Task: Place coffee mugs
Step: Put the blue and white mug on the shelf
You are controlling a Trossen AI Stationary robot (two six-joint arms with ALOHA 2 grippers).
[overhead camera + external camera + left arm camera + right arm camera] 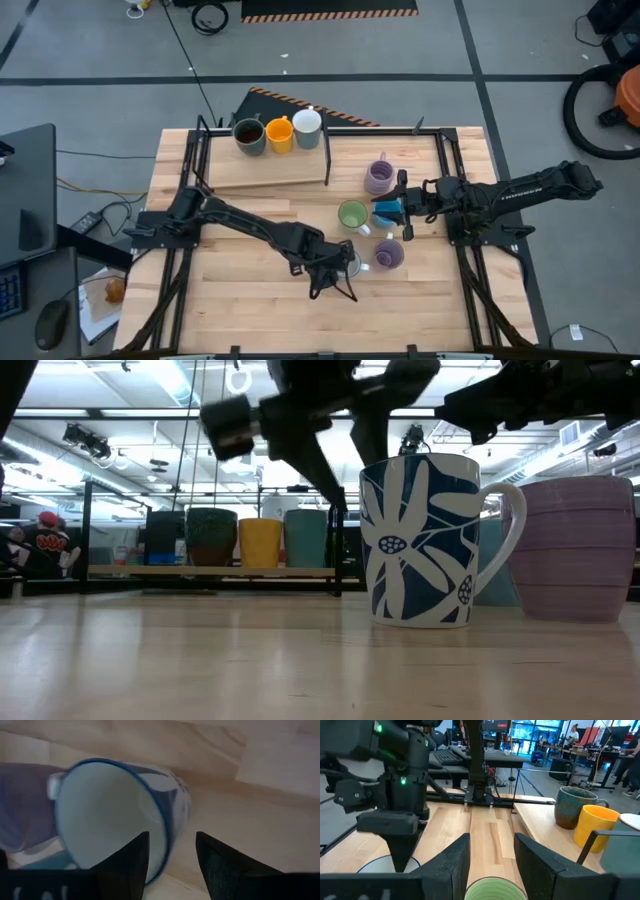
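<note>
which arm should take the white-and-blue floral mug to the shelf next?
Left, probably. The left gripper is already open astride the white-and-blue floral mug's rim, one finger inside. The right gripper sits by the blue mug, farther from it.

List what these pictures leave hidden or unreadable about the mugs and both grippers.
- High view: the white flowered mug is mostly covered by the left gripper.
- Left wrist view: one finger sits inside the rim, the other outside; wall contact cannot be told.
- High view: the blue mug is partly hidden by the right gripper; grip unclear.
- Low view: the lavender mug hides its handle side; mugs behind are blocked.
</note>
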